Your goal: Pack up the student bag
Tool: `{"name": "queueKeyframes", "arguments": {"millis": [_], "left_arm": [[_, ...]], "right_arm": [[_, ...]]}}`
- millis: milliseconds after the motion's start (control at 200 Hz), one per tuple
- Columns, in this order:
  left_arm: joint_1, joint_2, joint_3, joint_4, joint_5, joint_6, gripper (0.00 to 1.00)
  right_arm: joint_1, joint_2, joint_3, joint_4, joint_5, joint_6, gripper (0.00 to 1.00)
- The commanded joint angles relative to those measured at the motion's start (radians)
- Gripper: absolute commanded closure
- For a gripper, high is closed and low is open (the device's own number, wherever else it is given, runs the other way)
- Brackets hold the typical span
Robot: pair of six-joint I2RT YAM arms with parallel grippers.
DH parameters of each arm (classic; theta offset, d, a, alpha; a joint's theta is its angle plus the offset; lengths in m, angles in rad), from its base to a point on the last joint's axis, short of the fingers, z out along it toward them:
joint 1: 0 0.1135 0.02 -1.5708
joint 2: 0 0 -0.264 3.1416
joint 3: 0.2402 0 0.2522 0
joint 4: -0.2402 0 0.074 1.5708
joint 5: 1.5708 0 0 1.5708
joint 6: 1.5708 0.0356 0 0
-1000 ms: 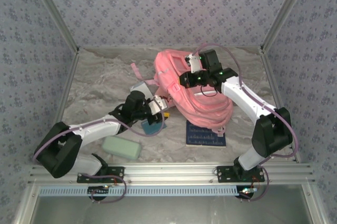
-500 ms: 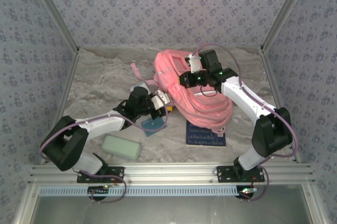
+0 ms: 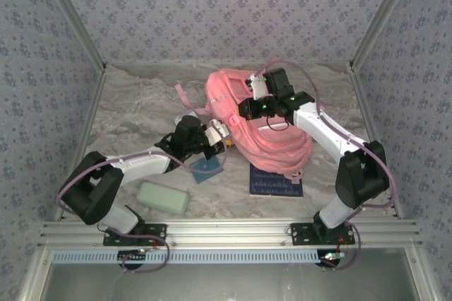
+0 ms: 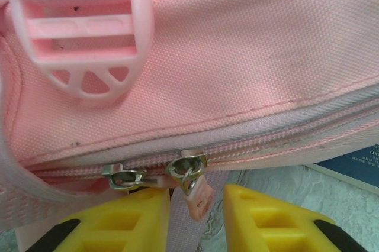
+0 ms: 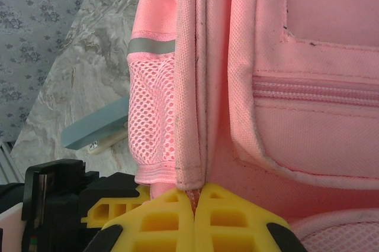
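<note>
The student bag (image 3: 265,135), a large pink backpack, lies in the middle of the table. My left gripper (image 3: 224,138) is at its near left edge, and its yellow fingers (image 4: 118,222) stand open. Between them hang a pink zipper pull (image 4: 199,195) and a strip of strap, below two metal sliders (image 4: 186,166) on the closed zipper. My right gripper (image 3: 247,107) sits on top of the bag, shut on a fabric seam (image 5: 192,116) beside a mesh side pocket (image 5: 153,128). That gripper (image 5: 197,204) pinches the seam's lower end.
A mint green box (image 3: 163,197) lies near the left arm's base. A small teal item (image 3: 206,167) rests below the left gripper. A dark blue notebook (image 3: 276,179) lies under the bag's near edge. A loose pink strap (image 3: 185,97) trails left. Wallpapered walls enclose the table.
The left gripper has moved away from the teal item, up to the bag's edge. The right gripper has shifted slightly left while still holding the bag.
</note>
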Motion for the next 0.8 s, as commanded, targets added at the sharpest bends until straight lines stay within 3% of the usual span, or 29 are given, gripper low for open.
{"name": "queueKeyframes", "arguments": {"millis": [0,390,799], "left_arm": [[-0.004,-0.001,0.011,0.042,-0.006,-0.014,0.74],[-0.005,-0.001,0.001,0.011,0.001,-0.036,0.98],[-0.083,-0.056,-0.046,-0.021,-0.036,-0.091,1.0]], "right_arm": [[0.007,0.002,0.024,0.055,-0.014,0.017,1.0],[0.008,0.011,0.028,0.057,-0.005,0.025,1.0],[0.008,0.025,0.041,0.061,0.022,0.04,1.0]]}}
